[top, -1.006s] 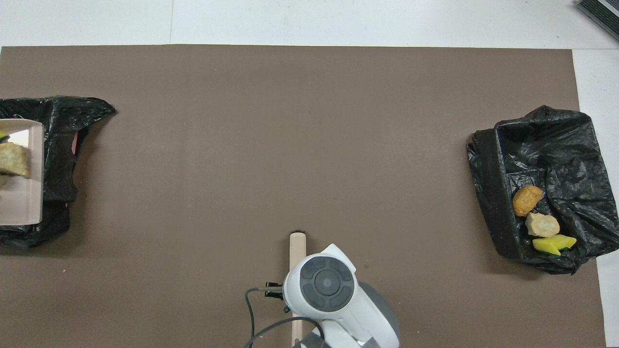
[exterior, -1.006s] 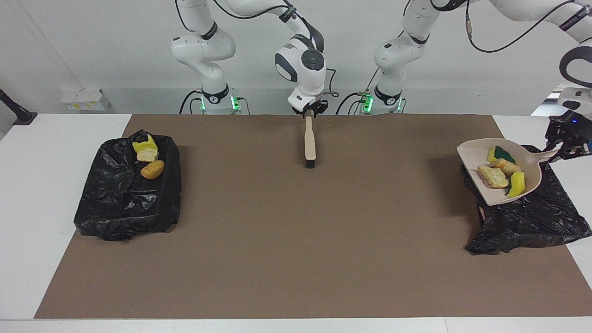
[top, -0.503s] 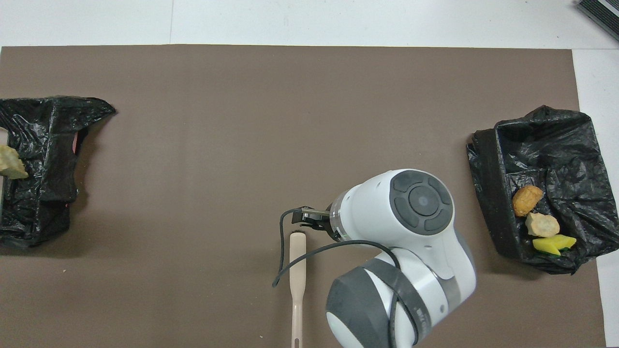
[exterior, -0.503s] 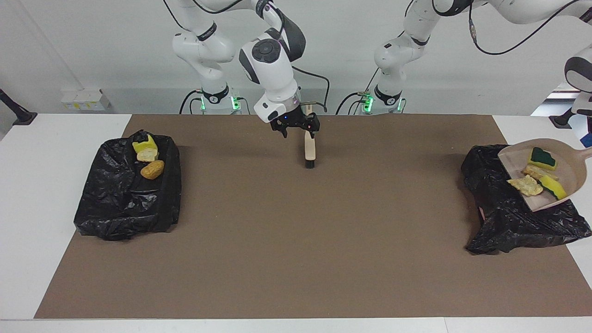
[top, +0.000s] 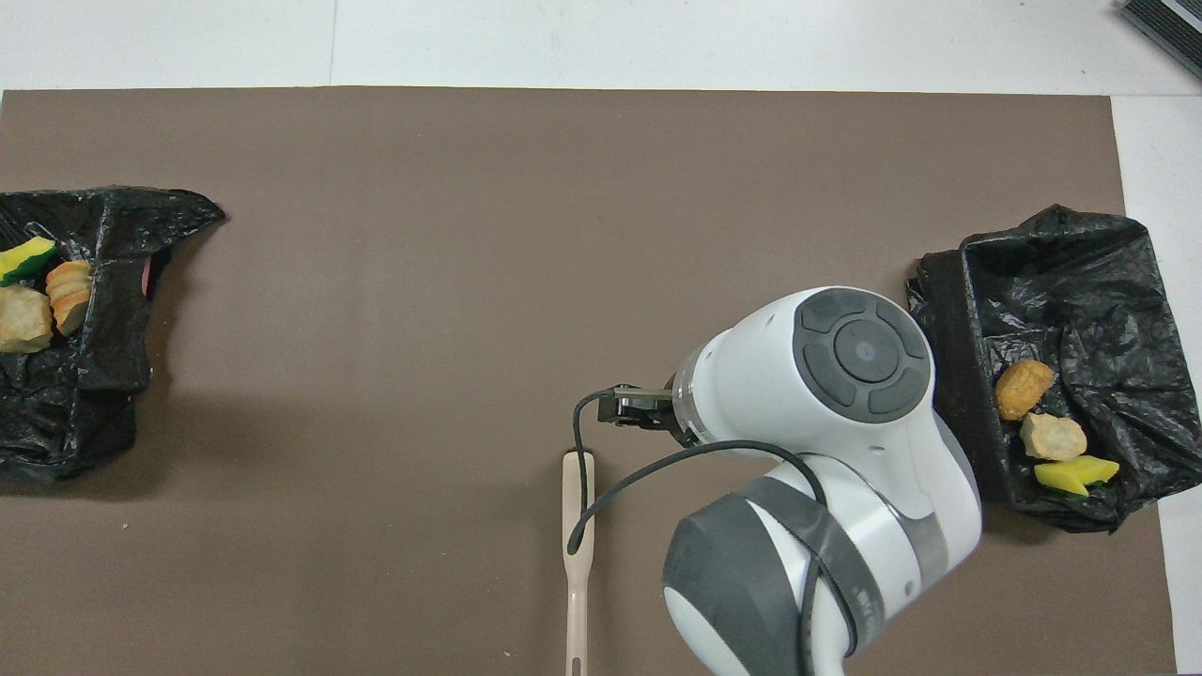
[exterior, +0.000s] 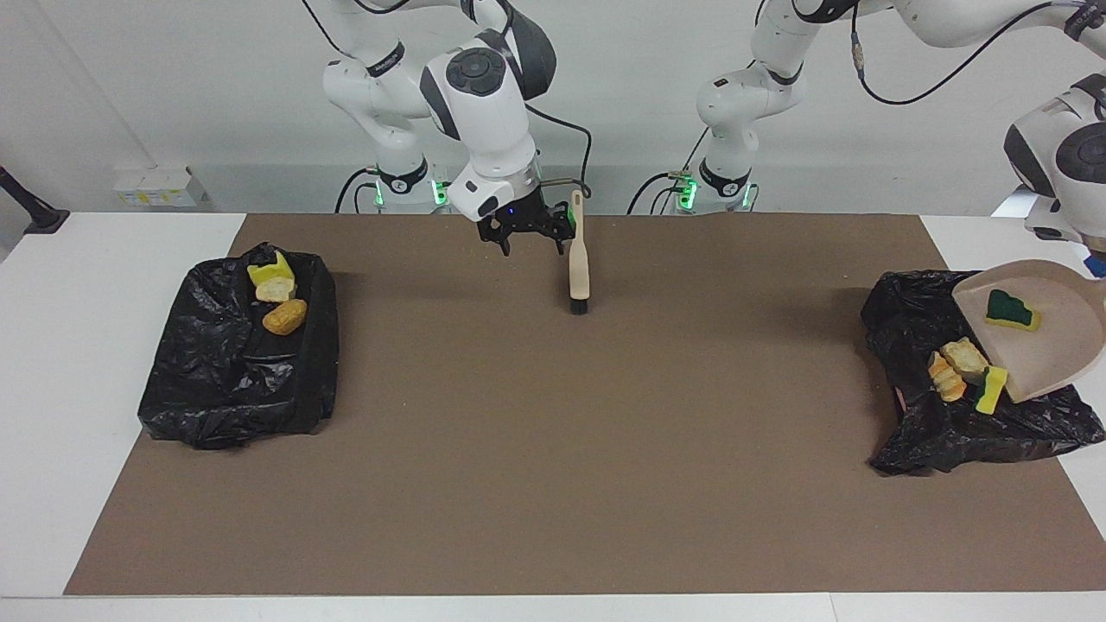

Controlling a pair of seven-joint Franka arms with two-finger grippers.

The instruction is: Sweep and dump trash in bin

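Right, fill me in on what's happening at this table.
The left arm tips a beige plastic dustpan over the black bag-lined bin at its end of the table; its tool is out of view. Three yellow sponge and bread-like scraps have slid into that bin; one green-backed sponge piece lies in the pan. The right tool hangs open beside the beige black-bristled hand brush lying on the brown mat.

White arms (exterior: 484,112), grey joints, blk cables, green LEDs.
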